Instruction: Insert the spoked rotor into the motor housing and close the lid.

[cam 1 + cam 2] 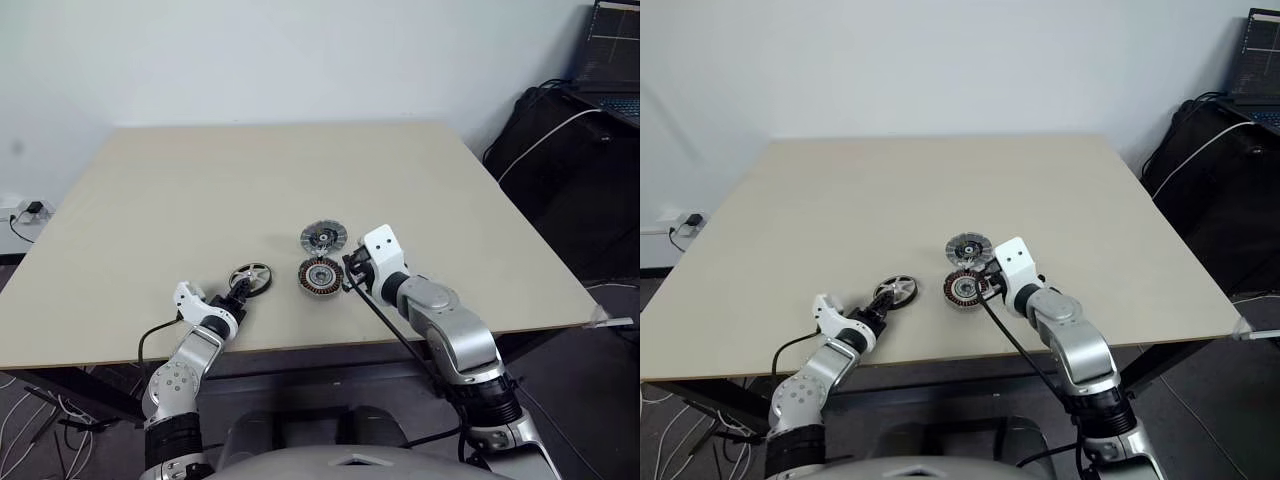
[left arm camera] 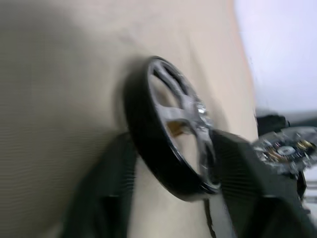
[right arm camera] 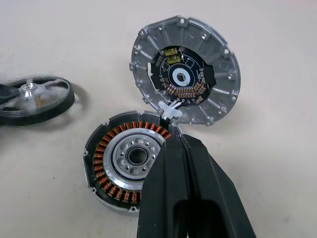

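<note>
On the table, the motor housing sits just in front of the lid, the two nearly touching. The spoked rotor lies to the housing's left, apart from it, near the front edge.

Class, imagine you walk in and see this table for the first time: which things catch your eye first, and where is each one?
Three round motor parts sit near the table's front edge: the motor housing with its copper windings, the lid just behind it showing its segmented rim and dark centre, and the spoked rotor off to the left. The left gripper closes around the rotor's rim, and the right gripper, shut, hovers by the housing's edge.
</note>
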Motion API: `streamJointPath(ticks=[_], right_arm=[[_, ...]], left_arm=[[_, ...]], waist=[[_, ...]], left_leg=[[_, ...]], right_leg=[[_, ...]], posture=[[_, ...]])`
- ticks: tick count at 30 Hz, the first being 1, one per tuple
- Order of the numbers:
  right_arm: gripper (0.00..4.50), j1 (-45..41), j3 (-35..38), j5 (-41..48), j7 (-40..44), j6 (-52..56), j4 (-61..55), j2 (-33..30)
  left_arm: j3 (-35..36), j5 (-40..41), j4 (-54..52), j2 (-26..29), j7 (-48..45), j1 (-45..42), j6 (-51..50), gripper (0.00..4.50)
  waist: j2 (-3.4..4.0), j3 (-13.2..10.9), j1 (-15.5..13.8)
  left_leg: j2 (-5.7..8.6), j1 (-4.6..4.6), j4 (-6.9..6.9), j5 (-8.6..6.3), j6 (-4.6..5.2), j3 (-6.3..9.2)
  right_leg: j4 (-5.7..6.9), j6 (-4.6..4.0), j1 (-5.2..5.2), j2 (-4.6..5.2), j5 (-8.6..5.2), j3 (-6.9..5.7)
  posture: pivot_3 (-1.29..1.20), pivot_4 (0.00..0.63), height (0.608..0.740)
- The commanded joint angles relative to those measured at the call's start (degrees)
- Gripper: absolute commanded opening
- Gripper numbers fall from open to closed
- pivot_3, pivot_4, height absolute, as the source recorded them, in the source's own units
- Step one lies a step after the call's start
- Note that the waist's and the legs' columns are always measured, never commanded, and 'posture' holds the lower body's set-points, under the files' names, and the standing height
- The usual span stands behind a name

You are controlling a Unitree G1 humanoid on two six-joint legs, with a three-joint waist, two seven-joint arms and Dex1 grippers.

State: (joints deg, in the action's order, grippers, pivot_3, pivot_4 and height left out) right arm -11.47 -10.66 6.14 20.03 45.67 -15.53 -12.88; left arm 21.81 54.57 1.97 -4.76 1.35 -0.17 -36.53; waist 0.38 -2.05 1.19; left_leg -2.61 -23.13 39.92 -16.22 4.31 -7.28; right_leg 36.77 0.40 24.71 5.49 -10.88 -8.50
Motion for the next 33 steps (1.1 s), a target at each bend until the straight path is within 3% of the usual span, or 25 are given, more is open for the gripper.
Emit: streamJointPath(ticks=[1, 4, 11, 19, 27, 33], right_arm=[[0.0, -0.22, 1.13, 0.68, -0.3, -0.09, -2.5, -0.14], [0.0, -0.06, 1.16, 0.72, -0.28, 0.06, -2.89, -0.28], [0.0, 1.43, 1.64, 1.31, 0.29, 1.06, -5.91, -1.38], [0.0, 2.7, 3.62, 2.32, 0.17, 1.92, -7.66, -3.55], [0.0, 5.0, 2.29, 4.18, 3.47, 3.21, -10.98, -7.23], [0.0, 8.87, 1.72, 5.42, 4.32, 4.84, -13.79, -8.77]], left_arm=[[0.45, 1.0, 0.31, -6.08, 3.21, 0.22, 2.16, 0.91], [-0.86, 2.38, -1.58, -5.36, 3.72, 1.99, 2.43, 0.47], [-7.26, 1.99, -10.79, -2.67, -6.01, 8.91, 5.03, 0.47], [-12.75, 10.45, -17.53, -3.35, -20.67, 12.09, 4.93, 0.47], [-17.19, 13.25, -9.14, -4.23, -21.35, 3.77, 3.89, 0.47], [-18.65, 10.69, 0.9, -4.77, -21.81, -3.75, 3.49, 0.47]], waist=[[-0.01, 0.01, 0.03], [-0.05, 0.06, 0.31], [-0.05, 0.05, 0.44], [-0.12, -0.11, -0.45], [-0.08, -0.14, -0.54], [-0.09, -0.14, -0.53]], left_leg=[[0.0, 0.08, -0.01, -0.01, 0.0, -0.01], [0.0, 0.3, -0.06, -0.03, 0.0, -0.01], [-0.02, 0.28, -0.38, -0.04, -0.05, -0.03], [0.02, 0.09, -0.59, -0.1, -0.02, 0.0], [0.05, 0.07, -0.62, -0.12, 0.05, 0.01], [0.06, -0.03, -0.6, -0.07, 0.12, -0.01]], right_leg=[[-0.02, -0.01, -0.03, 0.01, -0.01, 0.0], [-0.09, -0.01, -0.2, 0.08, -0.01, 0.02], [-0.26, -0.12, -0.13, 0.08, -0.07, 0.01], [-0.74, -0.1, -0.09, 0.06, -0.06, -0.06], [-0.81, -0.07, -0.13, -0.08, -0.05, -0.08], [-0.81, -0.02, -0.2, -0.14, -0.02, -0.06]], posture=[[0.0, 0.0, 0.74], [0.0, 0.0, 0.74], [0.0, 0.0, 0.74], [0.0, 0.0, 0.74], [0.0, 0.0, 0.74], [0.0, 0.0, 0.74]])
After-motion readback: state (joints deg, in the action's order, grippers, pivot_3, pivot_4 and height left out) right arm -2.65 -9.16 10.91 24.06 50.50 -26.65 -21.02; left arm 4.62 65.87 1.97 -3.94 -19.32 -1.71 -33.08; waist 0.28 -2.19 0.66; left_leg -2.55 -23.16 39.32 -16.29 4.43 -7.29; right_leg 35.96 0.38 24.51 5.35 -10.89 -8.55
